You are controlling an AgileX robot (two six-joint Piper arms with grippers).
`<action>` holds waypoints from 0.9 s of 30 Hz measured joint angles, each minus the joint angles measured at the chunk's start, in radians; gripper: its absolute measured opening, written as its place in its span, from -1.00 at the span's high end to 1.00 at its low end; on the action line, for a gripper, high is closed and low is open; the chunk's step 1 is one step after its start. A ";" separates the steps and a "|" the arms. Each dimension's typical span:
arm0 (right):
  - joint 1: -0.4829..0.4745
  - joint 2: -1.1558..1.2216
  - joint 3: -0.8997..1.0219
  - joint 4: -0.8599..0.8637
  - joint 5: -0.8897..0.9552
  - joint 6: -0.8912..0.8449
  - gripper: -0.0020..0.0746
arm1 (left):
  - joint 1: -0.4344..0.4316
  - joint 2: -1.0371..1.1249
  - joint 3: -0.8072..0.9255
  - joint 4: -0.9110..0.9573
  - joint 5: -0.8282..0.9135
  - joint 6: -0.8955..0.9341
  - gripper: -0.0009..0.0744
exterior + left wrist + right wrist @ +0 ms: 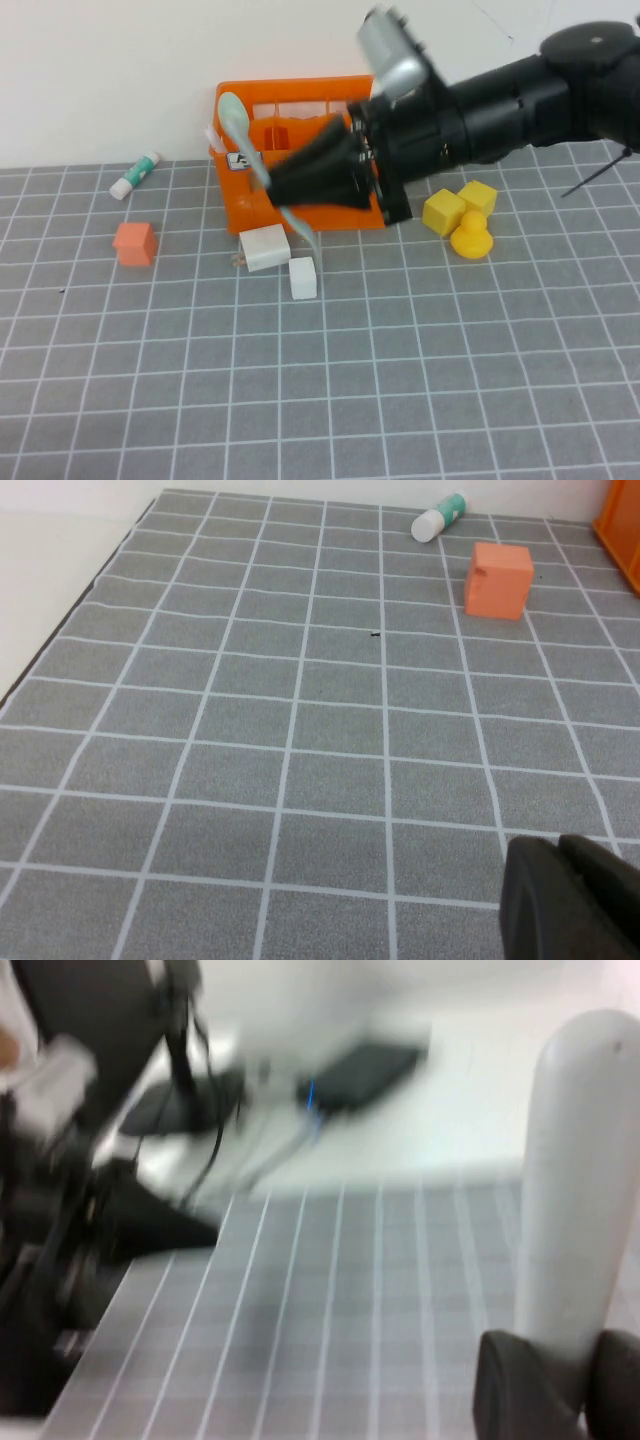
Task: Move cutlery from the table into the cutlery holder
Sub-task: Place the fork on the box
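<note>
Going left to right in the high view: a white-and-green tube (135, 176) lies at the far left near the wall, an orange cube (134, 243) sits nearer the camera, well apart from it. The left gripper (570, 900) doesn't appear in the high view; the left wrist view catches only a dark corner of it low over bare grey grid mat (300, 760), cannot tell if its fingers are spread or together. Next, the orange cutlery holder (240, 185) stands against the wall, with a mint-green spoon (237, 118) standing up in its left end. Two white blocks (266, 247) sit on the mat just in front of the holder. The right gripper (285, 190) reaches in from the right, high above the mat, snout pointing left and covering much of the holder's front wall. Its fingers (520, 1380) are pinched on the light grey fork (575, 1180); in the right wrist view the flat handle sticks straight out from between the two dark pads, and in the high view a pale end shows just under the gripper tip, hanging toward the white blocks, off the mat. Far right, yellow blocks and a yellow duck (470, 237) sit beside the arm.
</note>
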 joint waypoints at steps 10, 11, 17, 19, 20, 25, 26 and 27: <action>-0.002 -0.011 0.026 0.289 -0.326 -0.391 0.58 | 0.000 0.000 0.000 0.000 0.000 0.000 0.98; -0.002 -0.011 0.023 0.294 -0.370 -0.414 0.58 | 0.000 0.000 0.000 0.000 0.000 0.000 0.98; -0.002 -0.011 0.007 0.320 -0.656 -0.458 0.58 | 0.000 0.000 0.000 0.000 0.000 0.000 0.98; -0.002 -0.009 0.006 0.322 -0.707 -0.460 0.58 | 0.000 0.000 0.000 0.000 0.000 0.000 0.98; -0.002 -0.005 0.003 0.325 -0.720 -0.462 0.58 | 0.000 0.000 0.000 0.000 0.000 0.000 0.98; -0.002 0.047 -0.055 0.328 -0.707 -0.458 0.58 | 0.000 0.000 0.000 0.000 0.000 0.000 0.98; -0.002 0.064 -0.070 0.328 -0.699 -0.459 0.58 | 0.000 0.000 0.000 0.000 0.000 0.000 0.98; -0.002 0.080 -0.088 0.328 -0.689 -0.459 0.58 | 0.000 0.000 0.000 0.000 0.000 0.000 0.98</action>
